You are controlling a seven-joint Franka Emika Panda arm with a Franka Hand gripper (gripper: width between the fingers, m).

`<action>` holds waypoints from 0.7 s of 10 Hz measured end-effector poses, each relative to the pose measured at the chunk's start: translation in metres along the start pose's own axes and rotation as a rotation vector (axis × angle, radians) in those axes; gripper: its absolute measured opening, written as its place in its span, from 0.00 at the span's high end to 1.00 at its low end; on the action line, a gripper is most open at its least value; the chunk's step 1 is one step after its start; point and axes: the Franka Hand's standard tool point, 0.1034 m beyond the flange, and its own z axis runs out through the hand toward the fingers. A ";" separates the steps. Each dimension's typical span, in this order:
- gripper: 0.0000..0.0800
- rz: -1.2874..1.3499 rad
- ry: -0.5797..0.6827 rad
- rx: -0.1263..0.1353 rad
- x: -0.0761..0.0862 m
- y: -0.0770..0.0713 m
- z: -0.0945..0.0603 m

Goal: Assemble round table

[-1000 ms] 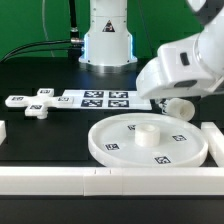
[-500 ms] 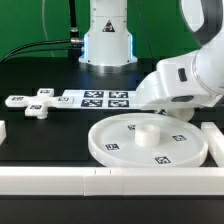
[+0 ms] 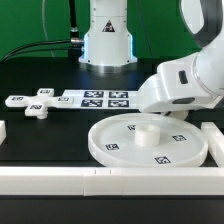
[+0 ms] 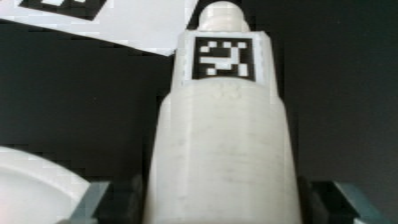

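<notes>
On the black table (image 3: 40, 140), the end effector (image 4: 222, 208) had just clamped shut around the cylinder leg (image 4: 222, 130), which lay at two o'clock from the round disc (image 3: 150, 140). The cross-shaped foot (image 3: 38, 105) waited at ten o'clock. The leg looked ready for lifting.

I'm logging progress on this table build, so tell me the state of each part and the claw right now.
Claw: shut on the leg.
Leg: on its side, gripped, not fitted to anything.
Tabletop: lying flat, rim up, nothing attached.
Cross foot: lying loose at the exterior view's left, unattached.
</notes>
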 end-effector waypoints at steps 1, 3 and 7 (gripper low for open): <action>0.49 -0.002 0.000 0.000 0.000 0.000 0.000; 0.49 -0.012 0.002 -0.001 -0.001 0.000 -0.001; 0.49 -0.145 0.010 0.001 -0.033 0.018 -0.053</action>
